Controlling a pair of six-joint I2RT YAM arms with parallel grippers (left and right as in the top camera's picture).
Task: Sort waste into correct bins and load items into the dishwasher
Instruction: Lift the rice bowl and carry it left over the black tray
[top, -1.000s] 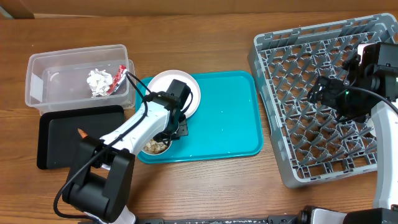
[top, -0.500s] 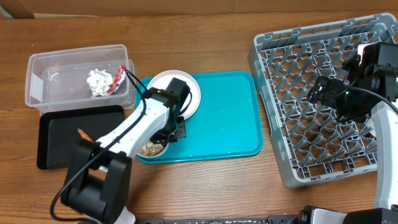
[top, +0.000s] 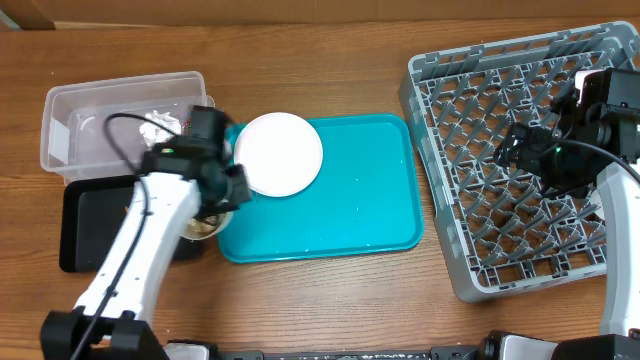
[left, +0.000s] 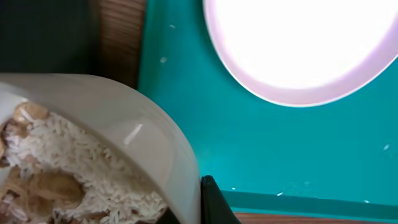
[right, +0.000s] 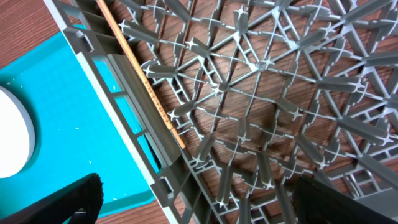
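The left hand (top: 222, 195) is clamped on the rim of a small white bowl (left: 93, 137), with one finger outside the wall. It holds the bowl where the left edge of the teal tray (top: 360, 200) meets the black tray (top: 100, 215). The bowl is partly filled with rice and beige food scraps (left: 56, 180), lying below the rim.

The main risk, I judge, is spilling. A thin pinch on the rim could let the bowl swing or slip. A tilt begun short of the black tray would scatter scraps on the teal tray, the desk (top: 330, 300) or the nearby plate (top: 282, 153). Tipping into the clear tub (top: 70, 120), which holds crumpled paper (top: 158, 122), would likely mis-sort them.

The right hand (top: 515, 148) hangs with fingers apart over the grey rack (top: 500, 240), holding nothing.

No brand, label or writing is readable.
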